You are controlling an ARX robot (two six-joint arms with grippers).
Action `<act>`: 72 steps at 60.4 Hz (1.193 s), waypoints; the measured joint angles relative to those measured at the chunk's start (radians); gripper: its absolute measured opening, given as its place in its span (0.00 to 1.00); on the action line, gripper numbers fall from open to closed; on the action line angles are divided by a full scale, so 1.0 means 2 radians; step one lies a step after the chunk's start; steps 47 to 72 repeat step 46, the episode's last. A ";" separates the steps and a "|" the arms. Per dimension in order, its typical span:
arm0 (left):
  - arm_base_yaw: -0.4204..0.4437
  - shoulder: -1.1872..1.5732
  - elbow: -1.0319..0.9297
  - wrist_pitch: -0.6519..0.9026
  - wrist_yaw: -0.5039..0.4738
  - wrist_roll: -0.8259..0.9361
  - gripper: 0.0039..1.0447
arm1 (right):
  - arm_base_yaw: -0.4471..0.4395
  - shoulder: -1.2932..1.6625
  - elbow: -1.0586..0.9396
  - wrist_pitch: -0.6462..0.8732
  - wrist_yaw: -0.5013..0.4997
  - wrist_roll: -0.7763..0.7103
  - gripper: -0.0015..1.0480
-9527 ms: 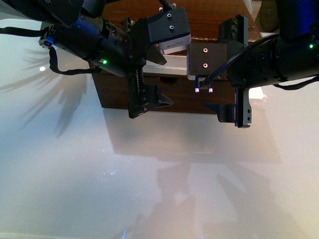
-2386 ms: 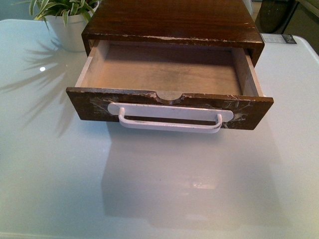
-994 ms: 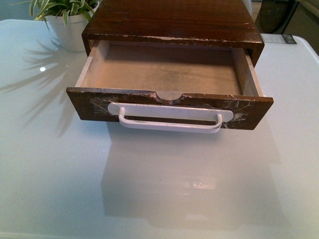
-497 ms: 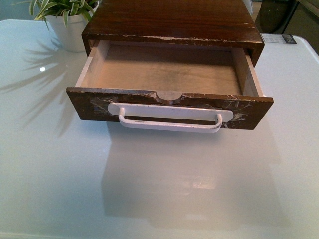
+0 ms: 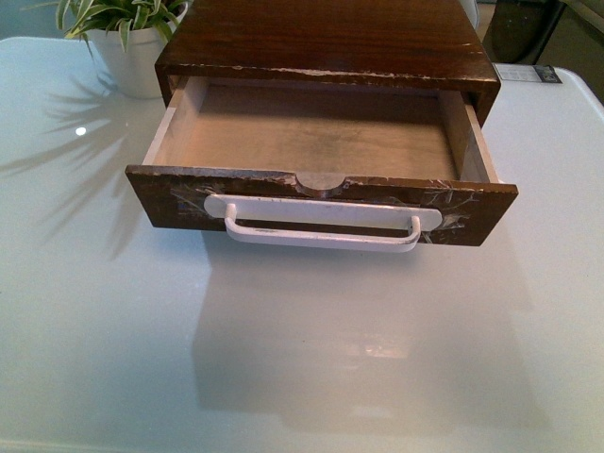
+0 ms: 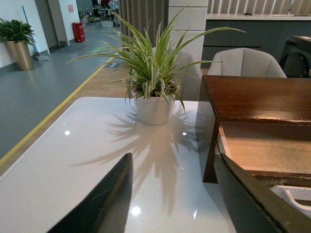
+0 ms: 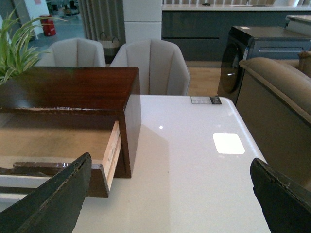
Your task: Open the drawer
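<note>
The dark-brown wooden drawer (image 5: 321,203) stands pulled out of its cabinet (image 5: 326,42) in the front view. Its scratched front carries a long white bar handle (image 5: 321,233) and a half-round notch in the top edge. The pale wood inside (image 5: 311,137) holds nothing. Neither arm shows in the front view. My left gripper (image 6: 175,204) is open over the table, left of the drawer (image 6: 265,150). My right gripper (image 7: 170,194) is open wide over the table, right of the drawer (image 7: 58,145). Neither holds anything.
A potted spider plant (image 5: 118,38) in a white pot stands at the back left beside the cabinet, also seen in the left wrist view (image 6: 155,82). The glossy white table (image 5: 302,359) spreads in front. Chairs (image 7: 150,65) stand behind the table.
Long ago both arms hung over the drawer front with the drawer nearly shut. Over the last second nothing has moved; the drawer stays pulled out.
</note>
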 joint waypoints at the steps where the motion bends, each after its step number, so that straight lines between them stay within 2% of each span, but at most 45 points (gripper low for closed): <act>1: 0.000 0.000 0.000 0.000 0.000 0.000 0.60 | 0.000 0.000 0.000 0.000 0.000 0.000 0.91; 9: 0.000 0.000 0.000 0.000 0.000 0.000 0.86 | 0.000 0.000 0.000 0.000 0.000 0.000 0.91; 13: 0.000 0.000 0.000 0.000 0.000 0.000 0.94 | 0.000 0.000 0.000 0.000 0.000 0.000 0.91; 16: 0.000 0.000 0.000 0.000 0.000 0.001 0.92 | 0.000 0.000 0.000 0.000 0.000 0.000 0.91; 72: 0.000 0.000 0.000 0.000 0.000 0.001 0.92 | 0.000 0.000 0.000 0.000 0.000 0.000 0.91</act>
